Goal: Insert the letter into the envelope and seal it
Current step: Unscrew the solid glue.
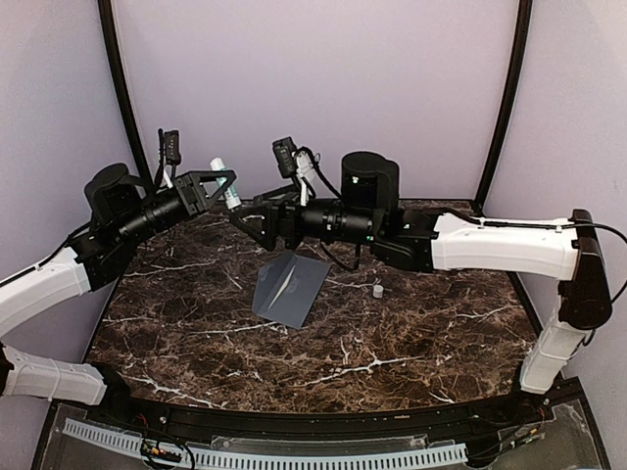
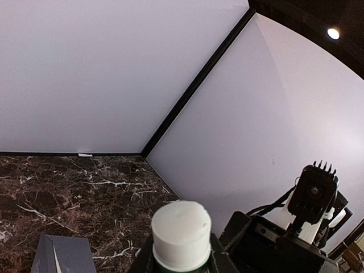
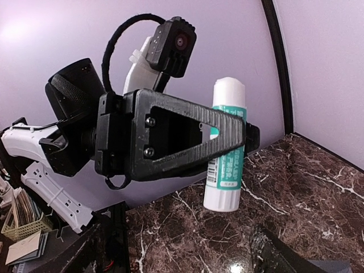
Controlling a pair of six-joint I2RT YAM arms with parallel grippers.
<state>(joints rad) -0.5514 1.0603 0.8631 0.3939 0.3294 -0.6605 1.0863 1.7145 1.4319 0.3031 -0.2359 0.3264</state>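
See left gripper (image 1: 225,183) clamped across the middle of a glue stick (image 1: 232,200), jaws drawn narrow onto its green-labelled body
Holds it near upright, slightly tilted, white ends poking out above and below the jaws, well clear of the marble table (image 1: 421,343)
See right gripper (image 1: 251,225) spread wide with nothing between the jaws; on its wrist cam, own fingers (image 3: 278,256) sit at the bottom corners of view with only table between
Put right jaws just beside and a bit lower than left jaws, facing the stick, not touching it
Find the envelope (image 1: 289,287) flat on the table, below both sets of jaws and toward the arm bases, closer to the right ones, touched by neither; grey, skewed, pale crease line across it
Cannot tell where the letter is
Spot a small white cap-like piece (image 1: 378,290) on the table just beyond the envelope on the right-arm side, under the right forearm, apart from both jaws
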